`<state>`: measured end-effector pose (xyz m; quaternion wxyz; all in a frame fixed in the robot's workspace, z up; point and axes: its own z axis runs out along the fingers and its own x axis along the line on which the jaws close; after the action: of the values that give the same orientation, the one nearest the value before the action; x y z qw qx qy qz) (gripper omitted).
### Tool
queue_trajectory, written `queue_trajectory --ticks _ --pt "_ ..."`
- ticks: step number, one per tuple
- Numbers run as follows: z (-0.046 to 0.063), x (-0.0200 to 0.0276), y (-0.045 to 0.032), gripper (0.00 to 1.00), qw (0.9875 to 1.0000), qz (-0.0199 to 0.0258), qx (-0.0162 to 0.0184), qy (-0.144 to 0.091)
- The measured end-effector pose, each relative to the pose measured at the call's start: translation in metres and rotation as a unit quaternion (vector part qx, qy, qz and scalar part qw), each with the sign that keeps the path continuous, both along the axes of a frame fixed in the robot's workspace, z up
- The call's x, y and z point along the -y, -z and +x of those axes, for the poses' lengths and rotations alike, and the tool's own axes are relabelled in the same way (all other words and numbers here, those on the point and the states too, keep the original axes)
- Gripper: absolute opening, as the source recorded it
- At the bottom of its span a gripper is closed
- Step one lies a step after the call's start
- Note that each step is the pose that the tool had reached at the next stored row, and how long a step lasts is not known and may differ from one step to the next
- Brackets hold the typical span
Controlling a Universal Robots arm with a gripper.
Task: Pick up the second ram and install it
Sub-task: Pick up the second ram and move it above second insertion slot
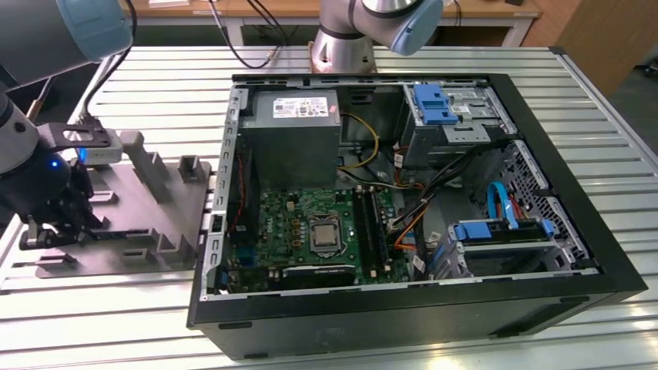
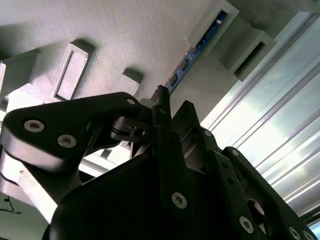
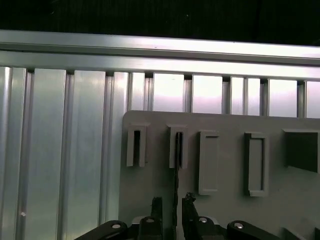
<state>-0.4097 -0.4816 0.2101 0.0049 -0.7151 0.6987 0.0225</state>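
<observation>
First wrist view: the gripper (image 3: 172, 202) is right over the grey fixture (image 3: 225, 125). Its two fingers (image 3: 156, 209) are a little bit open, with one finger on each side of the second ram (image 3: 176, 165). The second ram is a thin dark stick seen from its edge. One end sits in a slot of the grey fixture, and the rest runs in between the fingers. A small gap shows between the stick and one finger, so the jaws are not squeezing it. In the second wrist view the second ram (image 2: 192, 52) shows a blue edge and stands in the same slot, with the gripper (image 2: 174, 100) close by its near end. In the exterior view the gripper (image 1: 46, 231) hangs low over the grey fixture (image 1: 154, 223) on the metal table (image 1: 617, 154), at the exterior view's left. The open computer case (image 1: 575, 254) lies just beside the fixture
</observation>
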Motion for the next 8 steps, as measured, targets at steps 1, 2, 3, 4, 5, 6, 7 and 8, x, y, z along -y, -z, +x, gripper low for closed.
queue_trajectory --ticks 1,2,3,4,5,6,7,8 --pt "0.000 0.0000 0.0006 0.30 1.0000 0.0001 0.0001 0.000" --pt "0.000 -0.0002 0.0023 0.30 1.0000 0.0001 0.0000 0.000" --pt "0.000 -0.0007 0.0039 0.30 1.0000 -0.0001 -0.0002 0.000" --pt "0.000 -0.0013 0.0057 0.30 1.0000 0.0000 -0.0003 0.000" --pt "0.000 -0.0020 0.0076 0.30 1.0000 0.0000 -0.0003 0.000" --pt "0.000 -0.0026 0.0094 0.30 1.0000 0.0001 -0.0004 0.000" --pt "0.000 -0.0028 0.0112 0.30 1.0000 0.0001 -0.0006 0.001" --pt "0.000 -0.0029 0.0129 0.30 1.0000 0.0001 -0.0007 0.001"
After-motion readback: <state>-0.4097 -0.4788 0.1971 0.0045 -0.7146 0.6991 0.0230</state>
